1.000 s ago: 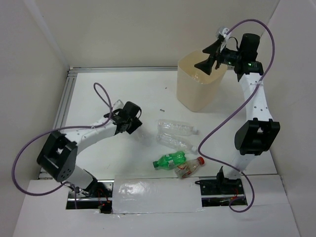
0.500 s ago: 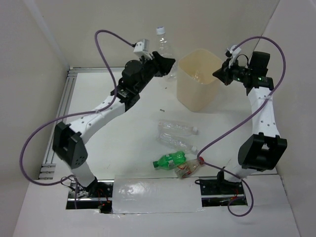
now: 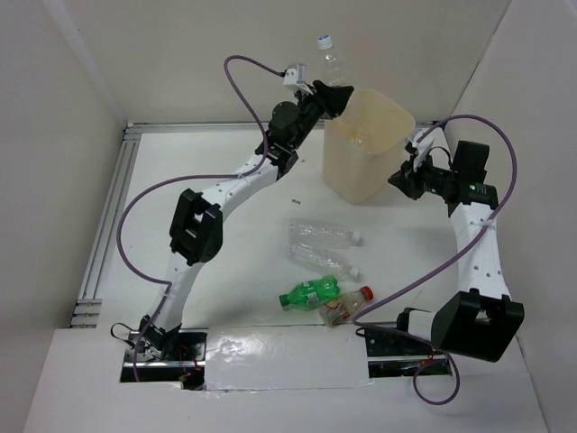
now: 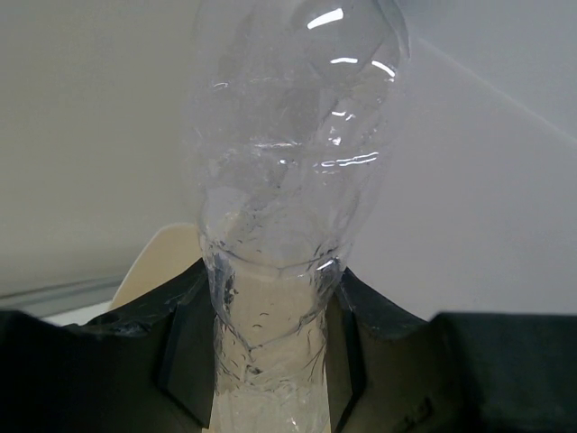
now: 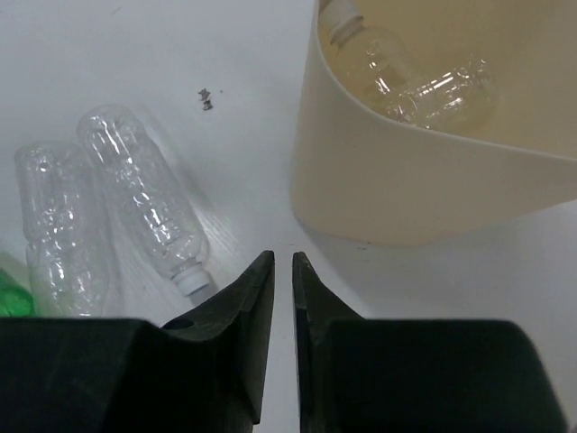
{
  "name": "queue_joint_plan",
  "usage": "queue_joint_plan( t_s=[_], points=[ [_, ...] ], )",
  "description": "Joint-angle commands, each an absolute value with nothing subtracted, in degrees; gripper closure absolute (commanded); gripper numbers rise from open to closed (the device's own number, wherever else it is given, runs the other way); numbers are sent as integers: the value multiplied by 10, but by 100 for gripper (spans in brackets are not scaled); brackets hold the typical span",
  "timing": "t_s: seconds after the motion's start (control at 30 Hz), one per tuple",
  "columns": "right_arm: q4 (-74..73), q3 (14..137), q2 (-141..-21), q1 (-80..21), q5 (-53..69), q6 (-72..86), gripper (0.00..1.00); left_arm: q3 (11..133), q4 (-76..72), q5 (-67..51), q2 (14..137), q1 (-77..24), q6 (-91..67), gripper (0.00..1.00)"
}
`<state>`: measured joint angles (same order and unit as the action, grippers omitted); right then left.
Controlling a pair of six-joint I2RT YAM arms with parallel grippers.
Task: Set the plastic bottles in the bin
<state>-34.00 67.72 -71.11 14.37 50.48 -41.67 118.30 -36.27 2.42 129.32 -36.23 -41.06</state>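
Observation:
My left gripper (image 3: pixel 334 94) is raised by the left rim of the cream bin (image 3: pixel 398 118), shut on a clear plastic bottle (image 3: pixel 332 59) that points up, white cap on top. In the left wrist view that bottle (image 4: pixel 288 171) is squeezed between the fingers of the left gripper (image 4: pixel 270 361). My right gripper (image 3: pixel 403 177) hangs just right of the bin, its jaws a narrow slit apart and empty (image 5: pixel 282 266). Two clear bottles (image 5: pixel 424 86) lie inside the bin (image 5: pixel 406 194). On the table lie two clear bottles (image 3: pixel 322 235) (image 3: pixel 326 262), a green one (image 3: pixel 309 291) and a red-capped one (image 3: pixel 347 307).
White walls close in the table at the back and on both sides. An aluminium rail (image 3: pixel 113 216) runs along the left edge. A small dark mark (image 3: pixel 295 201) is on the table in front of the bin. Purple cables loop off both arms.
The left arm has lifted the clear bottle from the table up and right to the bin's rim. The right gripper left the bin's top, dropped to its right side and narrowed its jaws.

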Motion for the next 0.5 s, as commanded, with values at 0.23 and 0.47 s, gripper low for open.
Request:
queue_joint_plan(
  t_s=[0.23,0.47],
  points=[
    [-422,633,-684,151,579,-560,1,1276,-359,40,1333,-377,-393,20],
    [-475,639,-721,112,591,-677,1,1253,-337,14,1311,-377,-382,16]
  ],
)
